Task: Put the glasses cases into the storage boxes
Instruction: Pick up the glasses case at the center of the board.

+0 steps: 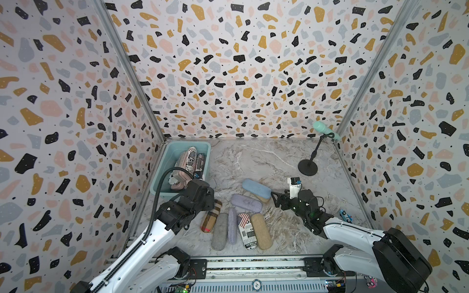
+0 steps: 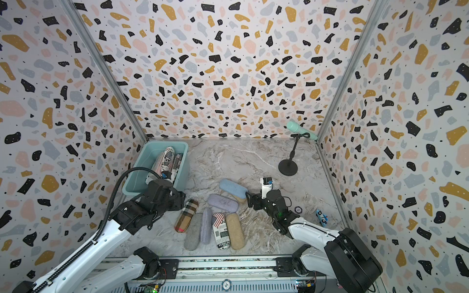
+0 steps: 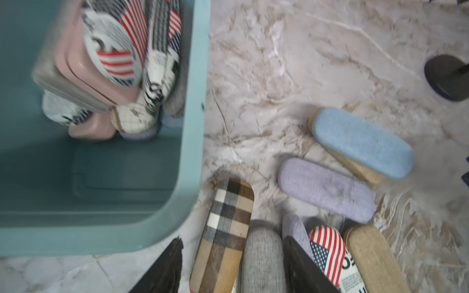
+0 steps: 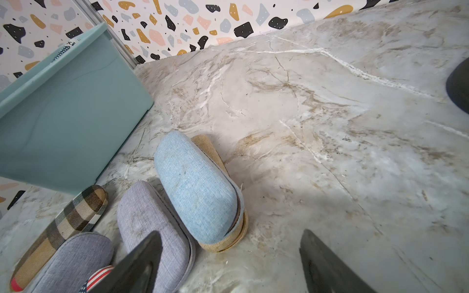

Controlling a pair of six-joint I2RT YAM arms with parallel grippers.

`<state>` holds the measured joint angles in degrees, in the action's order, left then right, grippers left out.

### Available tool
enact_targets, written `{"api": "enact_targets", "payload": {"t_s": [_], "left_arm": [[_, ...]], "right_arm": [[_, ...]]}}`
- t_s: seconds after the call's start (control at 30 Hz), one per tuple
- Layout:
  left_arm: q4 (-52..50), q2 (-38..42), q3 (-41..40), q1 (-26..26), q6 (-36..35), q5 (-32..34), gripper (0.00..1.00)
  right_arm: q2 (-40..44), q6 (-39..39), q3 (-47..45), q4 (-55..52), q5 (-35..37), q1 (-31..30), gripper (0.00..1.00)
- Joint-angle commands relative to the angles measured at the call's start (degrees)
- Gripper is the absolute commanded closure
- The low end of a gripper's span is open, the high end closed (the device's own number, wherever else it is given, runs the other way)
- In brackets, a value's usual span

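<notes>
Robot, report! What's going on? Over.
Left pincer open, right pincer open, both empty. Oblong fabric glasses cases lie on marble table; teal plastic tub part-filled. Nothing blocking.

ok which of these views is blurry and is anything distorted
Left wrist view: smeared, worst on the cases in the teal tub. Right wrist view: the light blue case is crisp, only the near fingers look soft. Both top views: sharp, but wide-angle stretch splays the side walls.
</notes>
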<state>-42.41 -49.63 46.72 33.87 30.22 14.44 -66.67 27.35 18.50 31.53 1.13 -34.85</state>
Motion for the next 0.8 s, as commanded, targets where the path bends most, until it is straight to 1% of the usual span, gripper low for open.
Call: {"api": "enact_targets", "payload": {"t_s": [0.0, 0.1, 0.2, 0.27, 0.3, 0.37, 0.4, 0.43, 0.57, 0.67, 0.77], "left_arm": [[-1.6, -0.3, -1.6, 4.1, 5.8, 2.1, 0.36], [-1.8, -1.7, -3.9, 8.6, 8.8, 5.4, 0.34], [-0.7, -3.9, -6.6, 9.0, 11.6, 4.7, 0.31], [-0.2, -5.2, -6.5, 9.0, 16.2, 5.6, 0.31], [1.8, -5.6, -7.0, 9.1, 17.6, 5.0, 0.31], [6.5, -6.3, -10.0, 9.1, 22.6, 5.5, 0.31], [9.1, -7.2, -11.6, 9.0, 23.1, 4.6, 0.31], [10.0, -8.2, -12.6, 9.0, 24.2, 5.2, 0.3], [15.7, -12.9, -15.9, 9.0, 24.1, 5.3, 0.27], [12.2, -16.4, -14.1, 9.0, 23.6, 9.5, 0.24], [11.8, -16.2, -14.1, 8.9, 23.7, 11.3, 0.23]], "right_arm": [[1.0, -0.6, 1.8, -0.2, 0.8, -0.4, 0.13], [0.8, -0.7, 1.9, -0.2, 0.8, -0.3, 0.13], [0.8, -0.8, 2.1, -0.4, 0.5, -0.3, 0.12], [1.1, -0.7, 1.9, -0.6, 0.6, -0.3, 0.12], [1.2, -0.6, 1.9, -0.6, 0.5, -0.4, 0.11], [1.4, -0.6, 2.0, -0.5, 0.0, -0.3, 0.11], [1.4, -0.4, 1.9, -0.5, -0.1, -0.3, 0.11], [1.6, -0.3, 1.8, -0.5, -0.1, -0.3, 0.11], [1.7, -0.1, 1.6, -0.3, -0.2, -0.3, 0.1], [1.8, 0.0, 1.6, -0.2, -0.6, -0.3, 0.09], [2.1, 0.0, 1.5, -0.3, -0.6, -0.4, 0.09]]}}
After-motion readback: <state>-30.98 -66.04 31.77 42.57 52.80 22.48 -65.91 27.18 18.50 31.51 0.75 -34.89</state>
